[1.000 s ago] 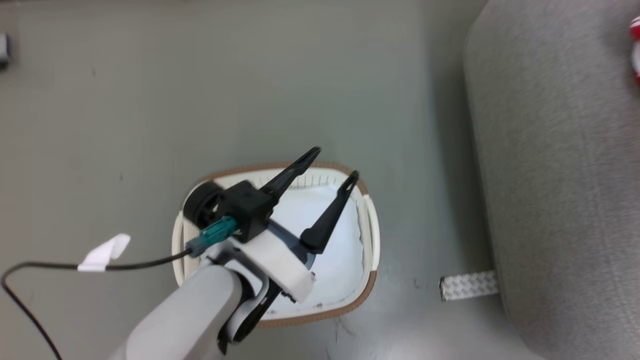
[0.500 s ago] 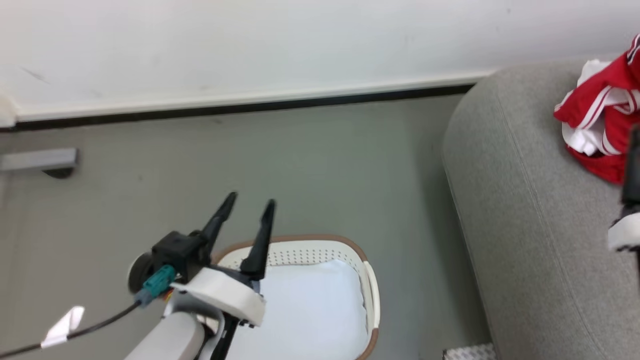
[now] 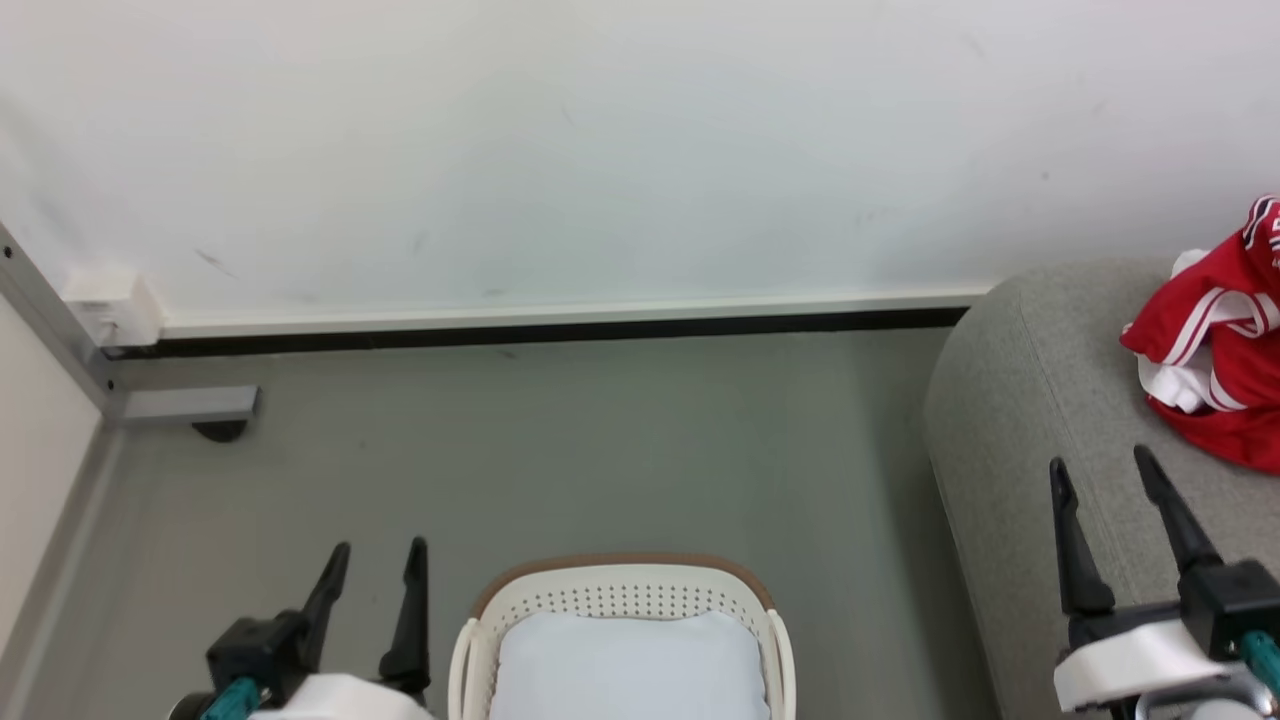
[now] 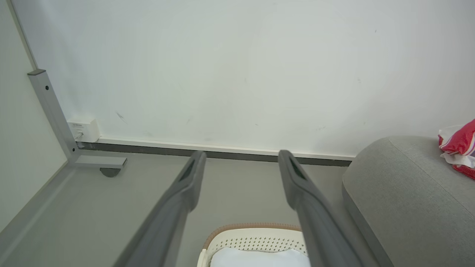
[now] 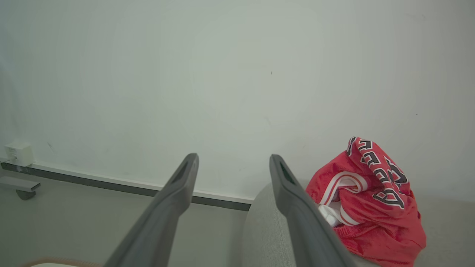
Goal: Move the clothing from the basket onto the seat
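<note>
My left gripper beside the laundry basket and right gripper over the grey sofa stand released and empty, I think because the red sports clothing already lies heaped on that sofa.

Two long, tapered black fingers are carried by the left gripper and the right gripper alike. A narrow slot is cut near each tip. Behind them, blocky black housings, teal connectors and rounded white wrist shells are seen.
</note>
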Motion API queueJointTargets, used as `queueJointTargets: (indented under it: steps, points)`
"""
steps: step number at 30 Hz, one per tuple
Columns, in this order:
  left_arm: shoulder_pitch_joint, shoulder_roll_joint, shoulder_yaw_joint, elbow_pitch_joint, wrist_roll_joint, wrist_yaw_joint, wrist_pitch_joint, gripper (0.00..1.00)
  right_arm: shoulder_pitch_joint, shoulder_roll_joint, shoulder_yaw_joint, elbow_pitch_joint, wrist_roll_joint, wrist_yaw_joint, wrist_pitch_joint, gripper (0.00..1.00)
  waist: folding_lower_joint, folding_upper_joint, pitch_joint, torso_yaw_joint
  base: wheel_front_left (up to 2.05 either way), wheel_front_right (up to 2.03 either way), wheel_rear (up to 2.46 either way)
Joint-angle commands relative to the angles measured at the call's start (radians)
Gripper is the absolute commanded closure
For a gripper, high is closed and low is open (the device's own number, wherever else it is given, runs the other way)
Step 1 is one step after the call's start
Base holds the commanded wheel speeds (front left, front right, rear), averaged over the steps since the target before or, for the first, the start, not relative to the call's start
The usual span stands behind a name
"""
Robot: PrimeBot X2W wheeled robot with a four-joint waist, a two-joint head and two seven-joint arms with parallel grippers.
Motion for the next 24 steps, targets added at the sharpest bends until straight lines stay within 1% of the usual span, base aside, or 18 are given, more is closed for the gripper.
queueJointTargets:
  steps: [1, 7, 12, 20, 24]
  points:
    - [0.023, -0.007, 0.015, -0.001, 0.024, -0.009, 0.0, 0.0, 0.024, 0.001, -0.003, -0.014, -0.002, -0.002, 0.001, 0.0, 0.0003, 0.0, -0.016, 0.012, 0.0, 0.0, 0.0]
    - [0.089, -0.053, 0.111, 0.007, 0.084, -0.077, -0.001, 0.0, 0.122, 0.017, 0.012, -0.032, -0.013, -0.002, 0.001, 0.0, 0.0003, 0.0, -0.041, 0.025, 0.0, 0.0, 0.0]
    - [0.12, -0.091, 0.178, 0.027, 0.133, -0.117, 0.0, 0.0, 0.164, 0.027, 0.02, -0.021, 0.002, -0.003, 0.001, 0.0, 0.0003, 0.0, -0.051, 0.025, 0.0, 0.0, 0.0]
    - [0.132, -0.139, 0.236, 0.057, 0.205, -0.175, 0.0, 0.0, 0.182, 0.028, 0.042, -0.001, 0.043, -0.002, 0.001, 0.0, 0.0003, 0.0, -0.055, 0.026, 0.0, 0.0, 0.0]
    - [0.128, -0.153, 0.251, 0.066, 0.223, -0.189, -0.001, 0.0, 0.184, 0.028, 0.05, 0.006, 0.051, -0.002, 0.001, 0.0, 0.0003, 0.0, -0.054, 0.028, 0.0, 0.0, 0.0]
